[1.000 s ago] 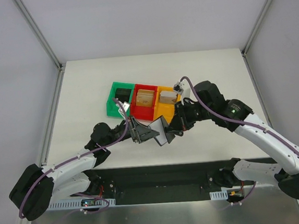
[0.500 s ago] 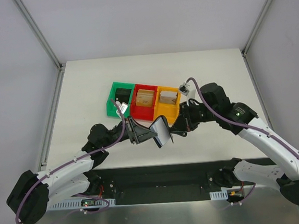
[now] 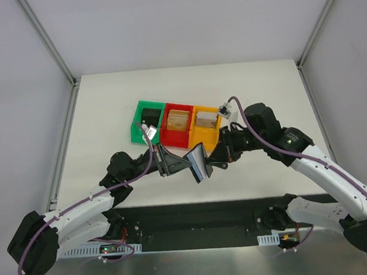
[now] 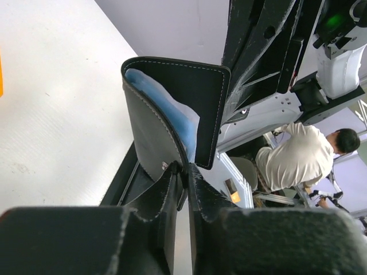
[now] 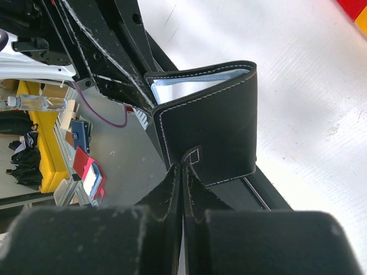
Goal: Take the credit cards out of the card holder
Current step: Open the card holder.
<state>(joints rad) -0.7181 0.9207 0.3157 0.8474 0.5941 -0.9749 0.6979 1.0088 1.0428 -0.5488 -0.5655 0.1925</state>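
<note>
Top external view: one black card holder, held clear of the surface and suspended between the two pincers, its leaves spread in a V. Left pincer: clenched on one leaf. The left wrist view shows its fingertips pressed together on the lower edge of the leather, with the holder standing directly above the tips. Right pincer: clenched on the opposite leaf. The right wrist view shows its tips pinching the bottom edge of the stitched front panel, with the holder likewise rising just above them. Contents: a pale blue card sits inside the fold, seated deep in the pocket nearest the left pincer, with only its face and top edge exposed. The same card shows in the right wrist view as a thin light strip along the holder's far rim. How many cards lie behind it cannot be told. Also present, beyond both pincers: a green bin, a red bin and an orange bin in a row, each already holding something. Progress, by judgement: the holder is lifted and opened, which counts as preparation. No card lies free on the surface or in either pincer, so extraction is not yet begun. Every card is left to draw out, and one pincer must first let go of its leaf to do so.
</note>
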